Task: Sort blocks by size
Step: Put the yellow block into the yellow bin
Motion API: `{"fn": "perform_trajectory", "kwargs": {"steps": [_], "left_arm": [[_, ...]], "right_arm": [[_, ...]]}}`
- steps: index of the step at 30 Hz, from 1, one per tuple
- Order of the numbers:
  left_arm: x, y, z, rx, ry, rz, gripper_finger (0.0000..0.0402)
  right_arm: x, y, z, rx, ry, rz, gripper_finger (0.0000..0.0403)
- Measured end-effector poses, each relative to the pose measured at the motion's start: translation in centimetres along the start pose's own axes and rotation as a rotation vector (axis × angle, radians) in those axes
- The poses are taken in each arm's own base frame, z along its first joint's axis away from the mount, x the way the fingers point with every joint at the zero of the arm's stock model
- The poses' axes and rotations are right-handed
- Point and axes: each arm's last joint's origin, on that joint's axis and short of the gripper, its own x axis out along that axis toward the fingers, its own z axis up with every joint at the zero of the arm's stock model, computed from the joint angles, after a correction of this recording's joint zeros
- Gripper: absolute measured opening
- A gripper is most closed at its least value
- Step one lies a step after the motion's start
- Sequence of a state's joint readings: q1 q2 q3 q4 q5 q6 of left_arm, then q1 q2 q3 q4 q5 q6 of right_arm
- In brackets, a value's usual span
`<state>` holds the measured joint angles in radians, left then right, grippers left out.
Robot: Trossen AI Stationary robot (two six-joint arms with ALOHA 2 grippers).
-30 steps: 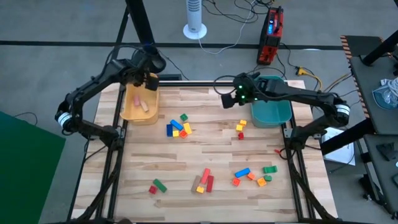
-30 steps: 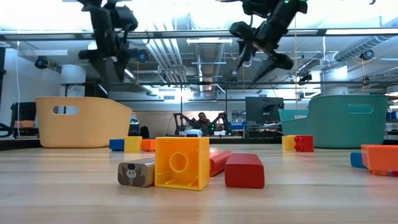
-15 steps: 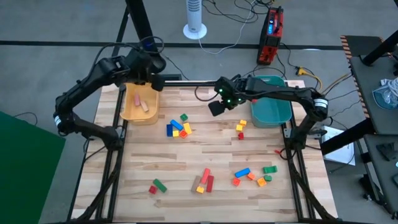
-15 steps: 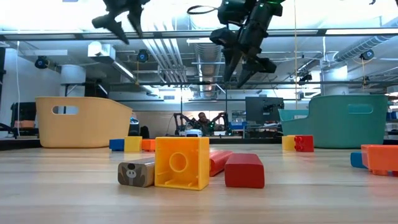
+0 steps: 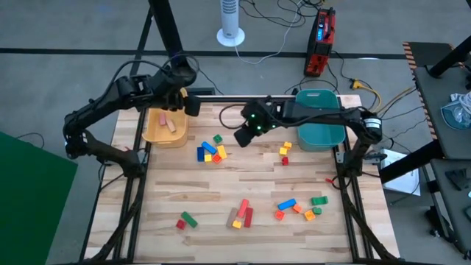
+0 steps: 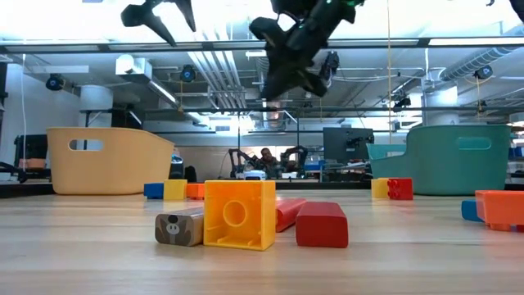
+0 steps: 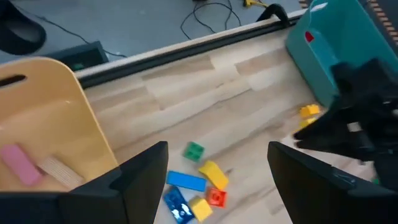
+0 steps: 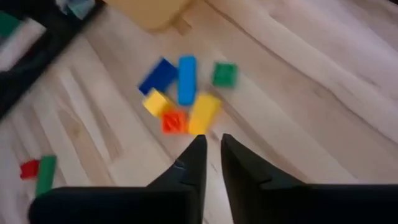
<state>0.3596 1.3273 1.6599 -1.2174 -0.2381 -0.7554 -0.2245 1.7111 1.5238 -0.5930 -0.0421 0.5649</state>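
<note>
Right gripper (image 5: 243, 135) hung above blocks (image 5: 211, 150) on the counter (image 5: 250, 177), fingers nearly together and empty, left gripper (image 5: 190, 104) beside yellow bin (image 5: 156, 126), fingers apart

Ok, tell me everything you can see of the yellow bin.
The yellow bin is a tan-yellow, smooth plastic tub with rounded corners and an oval handle cut-out in its wall, seen in the low view. It stands upright on the table's far left corner, open at the top. Inside lie a pink block and a pale tan block. The left gripper hangs just beside it, not touching.
</note>
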Motion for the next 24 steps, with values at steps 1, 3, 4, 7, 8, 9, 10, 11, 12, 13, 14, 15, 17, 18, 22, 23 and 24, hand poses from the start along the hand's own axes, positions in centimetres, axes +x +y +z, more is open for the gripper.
{"fn": "perform_trajectory", "kwargs": {"steps": [1,3,4,7,8,9,10,11,12,13,14,15,17,18,22,23,24], "left_arm": [[-0.2,-0.2,-0.1,-0.004,0.013,-0.018,0.0262],[-0.7,-0.5,-0.2,-0.004,0.033,-0.056,0.0262],[-1.1,-0.7,-0.3,0.000,0.038,-0.070,0.0262],[-2.1,-0.9,-0.4,0.022,0.051,-0.090,0.0262],[-2.4,-0.9,-0.4,0.034,0.048,-0.096,0.0262],[-2.8,-0.9,-0.3,0.048,0.045,-0.098,0.0262],[-3.1,-0.8,-0.2,0.063,0.041,-0.102,0.0262],[-3.4,-0.8,-0.1,0.075,0.036,-0.106,0.0262],[-3.7,-0.8,0.0,0.085,0.030,-0.110,0.0262],[-3.9,-0.8,0.1,0.093,0.021,-0.118,0.0262],[-4.2,-0.8,0.2,0.099,0.012,-0.125,0.0262],[-4.5,-0.8,0.3,0.104,0.004,-0.132,0.0262],[-5.1,-0.8,0.6,0.107,-0.021,-0.140,0.0262],[-5.3,-0.8,0.7,0.108,-0.034,-0.138,0.0262],[-6.3,-0.6,1.2,0.126,-0.100,-0.117,0.0262],[-6.5,-0.6,1.3,0.128,-0.120,-0.109,0.0262],[-6.7,-0.5,1.4,0.125,-0.133,-0.105,0.0262]], "right_arm": [[0.3,0.2,0.2,-0.003,-0.019,0.018,0.0026],[1.3,0.5,0.1,-0.010,-0.025,0.040,0.0014],[1.8,0.8,0.1,-0.016,-0.038,0.058,0.0012],[3.8,1.5,-0.2,-0.060,-0.053,0.094,0.0012],[4.6,1.7,-0.2,-0.088,-0.071,0.110,0.0012],[5.6,2.0,-0.4,-0.123,-0.079,0.124,0.0012],[6.5,2.1,-0.7,-0.153,-0.081,0.130,0.0012],[7.4,2.1,-0.9,-0.170,-0.079,0.131,0.0012],[8.3,2.0,-1.2,-0.183,-0.072,0.127,0.0012],[9.1,1.9,-1.5,-0.185,-0.060,0.122,0.0012],[9.7,1.7,-1.8,-0.186,-0.047,0.116,0.0013],[10.3,1.5,-2.1,-0.192,-0.032,0.107,0.0013],[11.4,1.2,-2.5,-0.205,-0.012,0.093,0.0013],[11.9,1.0,-2.7,-0.206,-0.003,0.088,0.0013],[13.9,0.6,-3.6,-0.238,0.016,0.080,0.0013],[14.3,0.6,-3.8,-0.249,0.020,0.080,0.0013],[14.7,0.5,-3.9,-0.258,0.014,0.083,0.0013]]}}
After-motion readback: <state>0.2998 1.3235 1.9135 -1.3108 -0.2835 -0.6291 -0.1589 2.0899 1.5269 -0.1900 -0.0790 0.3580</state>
